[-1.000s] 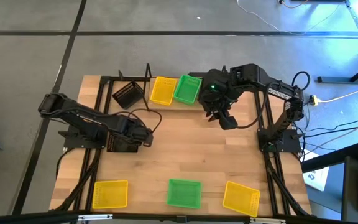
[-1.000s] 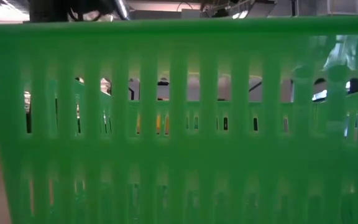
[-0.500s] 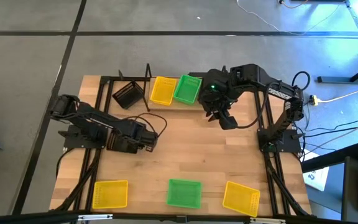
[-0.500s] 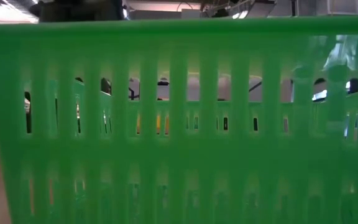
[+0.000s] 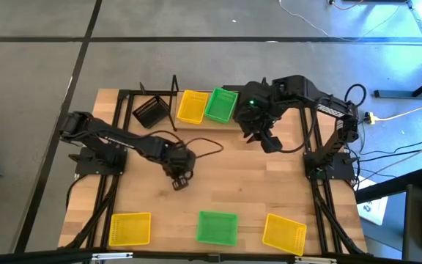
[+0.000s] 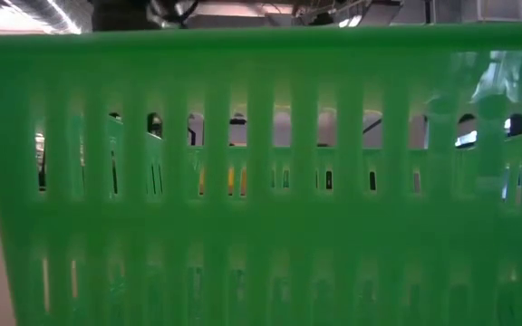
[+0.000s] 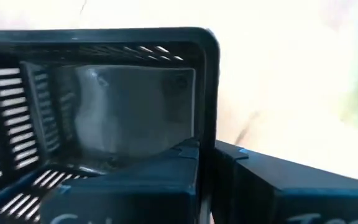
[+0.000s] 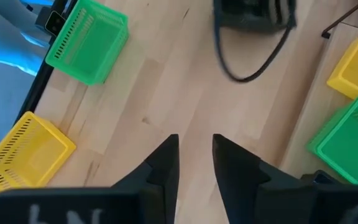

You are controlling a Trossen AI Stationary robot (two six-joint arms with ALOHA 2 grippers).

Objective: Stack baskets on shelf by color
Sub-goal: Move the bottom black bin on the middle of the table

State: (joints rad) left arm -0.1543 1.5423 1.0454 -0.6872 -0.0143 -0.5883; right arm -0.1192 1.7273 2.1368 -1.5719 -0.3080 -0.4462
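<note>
My left gripper point(image 5: 178, 170) is over the table's middle, shut on a black mesh basket point(image 7: 104, 112). My right gripper point(image 5: 269, 143) hovers open and holding nothing near the shelf's right end; its fingers show in the right wrist view point(image 8: 194, 155). The shelf point(image 5: 123, 103) stands along the far edge and carries a black basket point(image 5: 151, 111), a yellow basket point(image 5: 192, 107) and a green basket point(image 5: 221, 105) side by side. A yellow basket point(image 5: 130, 228), a green one point(image 5: 217, 226) and another yellow one point(image 5: 284, 233) lie flat on the table along the near edge. My left gripper has the black basket by its side wall near a corner point(image 7: 207, 124). One finger point(image 7: 179, 171) is inside the basket and the other point(image 7: 260, 180) outside, with the rim between them. Whether any part of the basket rests on the table cannot be told.
The green basket's slotted wall point(image 6: 261, 181) fills the low view and blocks the sight beyond. A black cable point(image 5: 204, 147) loops over the table by the left gripper. Bare wood lies between the two rows of baskets. The right arm's base point(image 5: 328, 158) stands at the right edge.
My left gripper has moved toward the table's right and slightly toward the near edge, taking the black basket along from left of centre to the middle. The basket, flat before, now shows smaller from above, as if tipped on edge. The right arm has kept still.
</note>
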